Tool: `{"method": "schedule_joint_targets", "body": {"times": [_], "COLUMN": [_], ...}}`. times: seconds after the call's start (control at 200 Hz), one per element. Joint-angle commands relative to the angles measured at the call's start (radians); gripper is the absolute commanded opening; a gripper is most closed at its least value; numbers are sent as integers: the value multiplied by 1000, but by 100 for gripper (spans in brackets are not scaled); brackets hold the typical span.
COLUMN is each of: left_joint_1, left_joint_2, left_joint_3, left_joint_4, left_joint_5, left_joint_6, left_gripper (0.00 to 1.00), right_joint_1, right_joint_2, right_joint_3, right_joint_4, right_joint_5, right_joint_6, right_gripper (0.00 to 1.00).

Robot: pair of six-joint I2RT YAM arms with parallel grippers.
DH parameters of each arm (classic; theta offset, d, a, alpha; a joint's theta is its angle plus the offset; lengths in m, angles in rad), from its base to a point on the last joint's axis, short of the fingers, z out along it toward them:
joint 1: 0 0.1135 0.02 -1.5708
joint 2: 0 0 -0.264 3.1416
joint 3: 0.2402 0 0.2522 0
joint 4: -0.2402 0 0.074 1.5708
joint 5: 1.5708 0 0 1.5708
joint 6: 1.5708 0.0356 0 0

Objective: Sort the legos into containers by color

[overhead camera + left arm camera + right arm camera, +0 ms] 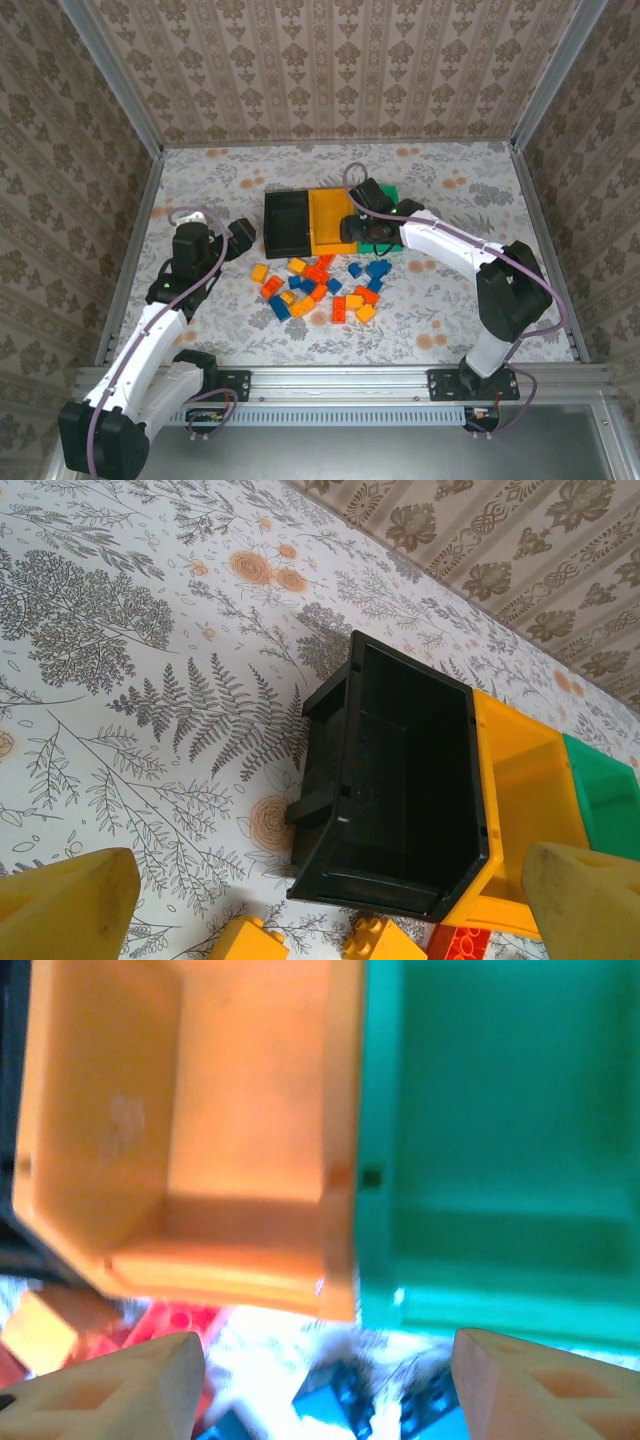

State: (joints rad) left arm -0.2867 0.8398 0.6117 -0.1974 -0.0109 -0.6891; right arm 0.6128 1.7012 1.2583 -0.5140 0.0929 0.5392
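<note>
Sorting looks barely begun, if begun at all. The black bin is bare inside in the left wrist view. The orange bin and green bin also look bare in the right wrist view, though that picture is blurred and a corner of the green bin is cut off.

The legos, yellow, orange-red and blue mixed, lie loose on the table in a pile at 6 o'clock of the bin row. I judge nearly all of the job is left.

The left tool hangs wide open and empty at 9 o'clock of the black bin, at 10 o'clock of the pile. The right tool hangs over the seam between the orange and green bins at their 6 o'clock edge. Its fingers are apart with nothing between them.
</note>
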Motion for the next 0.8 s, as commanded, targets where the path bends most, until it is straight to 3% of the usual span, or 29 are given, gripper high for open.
{"method": "schedule_joint_targets", "body": {"times": [0.0,0.195,0.41,0.795], "left_joint_1": [-6,-5,-9,-12], "left_joint_2": [-18,-17,-11,14], "left_joint_3": [32,31,27,26], "left_joint_4": [-25,-34,-34,-23], "left_joint_5": [17,13,18,17], "left_joint_6": [-17,-14,-17,-17], "left_gripper": [100,100,100,100], "right_joint_1": [55,80,88,97], "right_joint_2": [23,101,134,195], "right_joint_3": [-34,-18,-18,-36], "right_joint_4": [-16,-38,-66,-54], "right_joint_5": [-50,-1,64,53], "right_joint_6": [-102,-131,-139,-139], "right_gripper": [67,57,53,40]}}
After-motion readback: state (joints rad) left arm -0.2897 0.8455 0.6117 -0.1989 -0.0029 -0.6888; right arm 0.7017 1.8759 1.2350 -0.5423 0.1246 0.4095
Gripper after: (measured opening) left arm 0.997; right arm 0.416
